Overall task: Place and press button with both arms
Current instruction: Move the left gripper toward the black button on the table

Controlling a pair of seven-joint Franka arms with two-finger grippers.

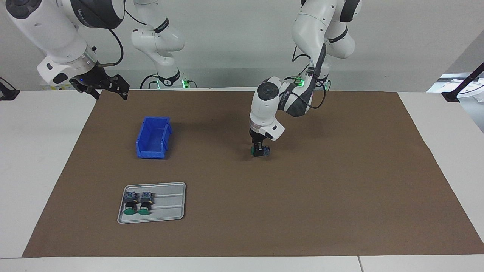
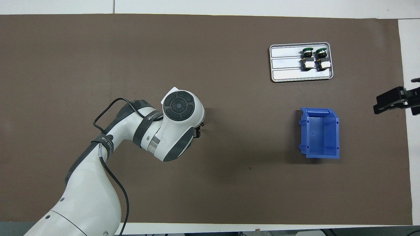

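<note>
Brown matting [image 1: 340, 196] covers the table, and down on it near the middle I see my left gripper [image 1: 259, 151] pointing straight down with its fingers closing around the button [image 1: 261, 151] at mat level. That button lies on its side between the fingers: green cap toward the right arm's end of the table, grey-blue block toward the left arm's end, so its long axis runs across the table, crosswise to the fingers. Whether it still rests on the mat or sits just off it, I cannot tell. From overhead the left arm's wrist hides both gripper and button; only a black edge of the gripper [image 2: 198, 131] peeks out. Well away toward the right arm's end from the left gripper sits a blue bin [image 1: 153, 138], open side up, and farther from the robots than the bin is a grey tray [image 1: 170, 211] with two more buttons [image 1: 138, 203] lying side by side, caps pointing away from the robots. My right gripper [image 1: 113, 86] waits in the air over the mat's edge, fingers spread apart, holding nothing.
</note>
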